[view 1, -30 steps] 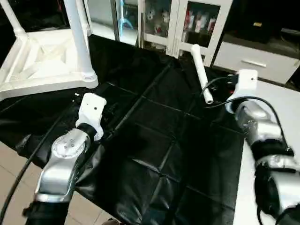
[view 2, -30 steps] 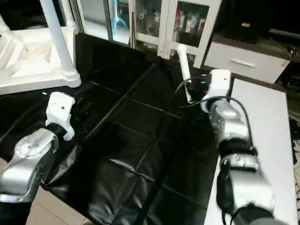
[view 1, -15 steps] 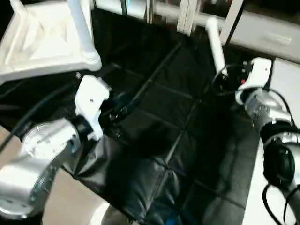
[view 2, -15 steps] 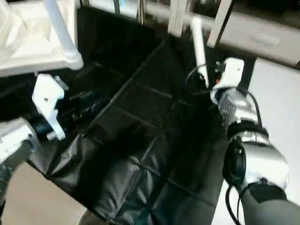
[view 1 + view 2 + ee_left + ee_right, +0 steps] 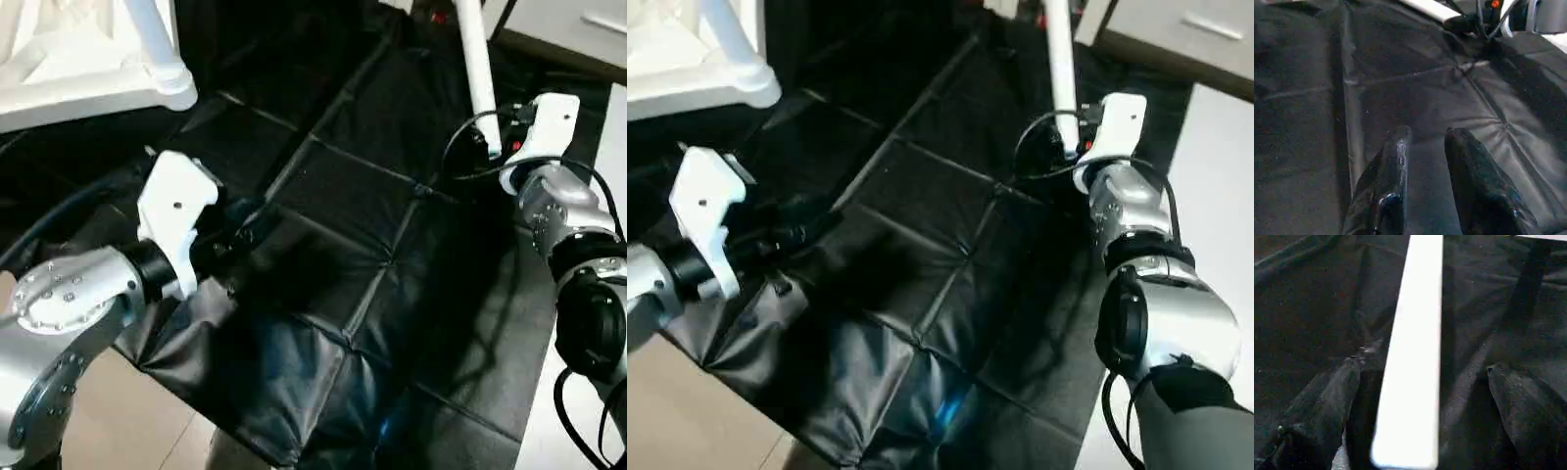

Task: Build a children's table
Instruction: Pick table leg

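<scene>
The white tabletop [image 5: 59,69] lies underside up at the far left of the black cover, with one white leg [image 5: 149,34] standing in its near corner socket. A loose white leg [image 5: 476,69] lies on the cover at the far right, pointing away from me. My right gripper [image 5: 1423,367] is open, and the leg's near end [image 5: 1413,382] lies between its fingers [image 5: 1327,401]. My left gripper [image 5: 1427,134] hovers low over bare cover in front of the tabletop. Its fingertips [image 5: 1398,147] stand a narrow gap apart with nothing between them.
The black-covered work table [image 5: 333,255] ends at a sagging front edge [image 5: 235,401] above tiled floor [image 5: 137,421]. A white surface [image 5: 613,137] borders the cover on the right. A drawer front [image 5: 578,22] stands behind it. Black cables [image 5: 460,147] loop at the right wrist.
The camera has tilted down, so the whole picture has shifted. My right gripper stays at the loose leg's near end. My left forearm now looks nearer and larger.
</scene>
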Motion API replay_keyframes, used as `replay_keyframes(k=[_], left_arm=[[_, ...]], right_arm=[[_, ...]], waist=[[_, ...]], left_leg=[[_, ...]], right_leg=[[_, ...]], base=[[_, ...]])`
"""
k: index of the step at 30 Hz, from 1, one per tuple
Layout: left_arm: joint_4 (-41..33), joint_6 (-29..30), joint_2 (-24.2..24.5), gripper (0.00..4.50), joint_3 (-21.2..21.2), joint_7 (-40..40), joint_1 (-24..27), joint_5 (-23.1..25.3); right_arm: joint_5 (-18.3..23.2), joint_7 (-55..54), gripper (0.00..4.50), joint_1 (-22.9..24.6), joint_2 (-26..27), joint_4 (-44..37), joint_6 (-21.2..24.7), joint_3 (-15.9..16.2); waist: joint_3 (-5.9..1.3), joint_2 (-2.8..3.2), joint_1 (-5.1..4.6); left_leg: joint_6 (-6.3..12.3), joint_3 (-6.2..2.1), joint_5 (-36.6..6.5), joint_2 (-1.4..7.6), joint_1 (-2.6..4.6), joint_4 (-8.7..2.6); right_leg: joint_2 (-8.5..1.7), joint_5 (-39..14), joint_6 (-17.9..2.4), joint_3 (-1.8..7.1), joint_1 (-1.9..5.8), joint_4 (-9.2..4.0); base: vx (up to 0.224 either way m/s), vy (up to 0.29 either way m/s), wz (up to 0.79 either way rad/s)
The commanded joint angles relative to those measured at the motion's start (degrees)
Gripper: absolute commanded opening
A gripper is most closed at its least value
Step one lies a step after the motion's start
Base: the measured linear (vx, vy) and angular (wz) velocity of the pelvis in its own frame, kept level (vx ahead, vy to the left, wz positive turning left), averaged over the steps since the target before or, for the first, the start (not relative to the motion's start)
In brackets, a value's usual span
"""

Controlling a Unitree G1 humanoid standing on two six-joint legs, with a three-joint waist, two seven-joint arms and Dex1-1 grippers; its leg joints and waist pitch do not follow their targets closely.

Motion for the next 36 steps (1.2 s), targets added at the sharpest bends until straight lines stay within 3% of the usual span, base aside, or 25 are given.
replay_keyframes(k=[1,7,11,19,23,27,28,36], left_arm=[[-2.03,1.00,0.76,1.40,0.33,0.22,0.80,-0.65],[-2.74,3.26,2.02,1.40,0.45,-0.81,0.55,-2.67],[-3.91,4.38,2.59,1.40,0.56,-1.63,1.07,-5.07],[-3.83,4.80,3.33,1.40,0.45,-1.68,1.05,-6.30],[-3.69,5.00,3.84,1.40,0.85,-1.58,1.05,-6.93],[-3.75,4.91,4.01,1.40,0.67,-1.27,1.41,-7.20],[-3.75,4.91,4.01,1.40,0.67,-1.27,1.41,-7.20],[-1.99,2.18,3.14,1.40,-0.11,-0.17,2.22,-6.01]], right_arm=[[-1.03,0.69,4.44,-0.16,-0.61,0.61,0.23,-0.14],[-2.74,-0.17,3.72,0.03,-1.33,1.17,2.46,0.85],[-4.23,0.26,3.53,0.28,-1.55,1.32,3.47,1.92],[-6.23,-0.62,2.76,0.78,-1.78,1.52,6.05,2.81],[-6.45,-0.20,2.36,0.73,-1.75,1.49,6.31,2.35],[-6.61,-0.17,2.29,0.48,-1.76,1.39,6.12,2.00],[-6.61,-0.17,1.97,0.48,-1.76,1.39,6.12,2.00],[-5.81,0.52,1.36,0.59,-1.98,1.00,4.01,1.15]], waist=[[-4.63,-0.23,0.25],[-4.80,-0.12,0.37],[-4.88,0.11,0.48],[-4.82,0.23,0.54],[-4.84,0.14,0.56],[-4.96,0.02,0.53],[-4.96,0.04,0.55],[-5.83,-0.46,0.27]], left_leg=[[12.36,0.29,5.19,1.42,2.15,-2.63],[10.91,0.31,5.79,1.15,2.15,-2.52],[10.94,0.22,6.66,1.06,1.95,-2.39],[9.85,0.23,5.08,1.06,2.09,-2.48],[9.51,0.21,4.82,1.10,2.06,-2.52],[9.44,0.25,4.59,1.11,2.07,-2.48],[9.41,0.25,4.65,1.11,2.08,-2.46],[10.08,0.37,5.46,1.07,2.03,-2.16]], right_leg=[[-2.90,6.02,-22.51,1.58,4.71,-2.15],[-2.75,7.62,-22.37,1.66,4.90,-1.93],[-2.72,10.02,-22.87,1.61,5.04,-1.70],[-2.71,8.76,-22.78,1.61,5.12,-1.87],[-2.75,9.06,-22.80,1.65,5.21,-1.80],[-2.80,8.97,-22.68,1.68,5.25,-1.81],[-2.79,9.05,-22.70,1.69,5.23,-1.77],[-2.76,9.37,-22.52,1.70,5.42,-1.43]], base=[[0.000,0.000,0.00],[0.000,0.000,0.00],[0.000,0.000,0.00],[0.000,0.000,0.00],[0.000,0.000,0.00],[0.000,0.000,0.00],[0.000,0.000,0.00],[0.000,0.000,0.00]])
